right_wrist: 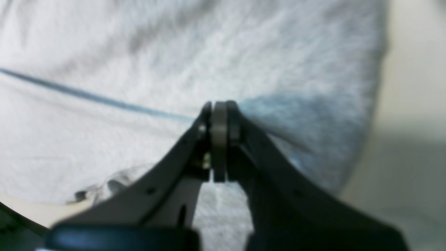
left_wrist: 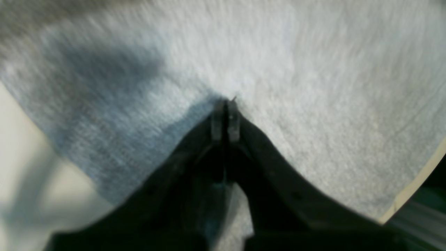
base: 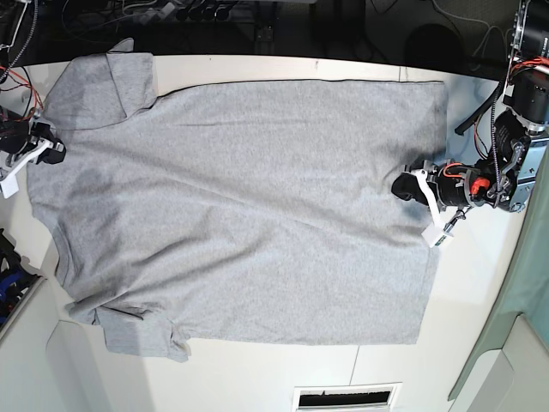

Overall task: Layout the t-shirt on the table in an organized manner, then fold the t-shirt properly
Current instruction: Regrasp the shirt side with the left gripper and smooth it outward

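Counter: white, t-shirt spread flat across it.
Fabric: judged light, limp, easily wrinkled.
Left gripper: pressed together at hem.
Right gripper: pressed together at collar end.
Hold: best pinched at edges.

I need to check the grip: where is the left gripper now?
In the base view the left gripper is at the right, shut on the t-shirt near its right edge, over the table.

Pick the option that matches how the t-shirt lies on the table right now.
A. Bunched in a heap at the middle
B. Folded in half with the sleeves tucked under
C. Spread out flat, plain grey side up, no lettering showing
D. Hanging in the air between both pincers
C: in the base view the t-shirt lies spread wide over the table, its plain grey face up and both sleeves out at one end.
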`<action>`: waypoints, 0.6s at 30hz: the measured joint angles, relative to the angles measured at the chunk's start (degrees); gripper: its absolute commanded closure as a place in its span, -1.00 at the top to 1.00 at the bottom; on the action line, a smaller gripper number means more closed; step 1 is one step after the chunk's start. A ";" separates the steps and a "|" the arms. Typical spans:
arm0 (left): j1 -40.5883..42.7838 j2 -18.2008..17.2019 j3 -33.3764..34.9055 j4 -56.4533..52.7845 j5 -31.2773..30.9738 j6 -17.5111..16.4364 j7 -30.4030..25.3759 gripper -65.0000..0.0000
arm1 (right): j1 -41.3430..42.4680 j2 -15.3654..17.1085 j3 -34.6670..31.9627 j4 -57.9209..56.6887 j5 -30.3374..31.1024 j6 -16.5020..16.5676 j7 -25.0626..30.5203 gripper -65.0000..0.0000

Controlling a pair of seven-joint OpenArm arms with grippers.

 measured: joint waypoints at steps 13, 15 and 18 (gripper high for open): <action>-7.28 3.48 2.19 -15.41 7.96 0.76 -14.38 -1.00 | 2.01 0.33 -10.05 -5.42 -4.46 -0.20 10.71 -1.00; -9.01 4.37 2.19 -17.38 8.94 0.87 -14.73 -1.00 | 3.78 -0.02 -10.05 -6.49 -6.21 -0.28 10.71 -1.00; -11.19 5.29 2.19 -19.10 10.19 1.42 -13.97 -1.00 | 5.92 -0.81 -10.05 -7.76 -7.04 -0.57 10.71 -1.00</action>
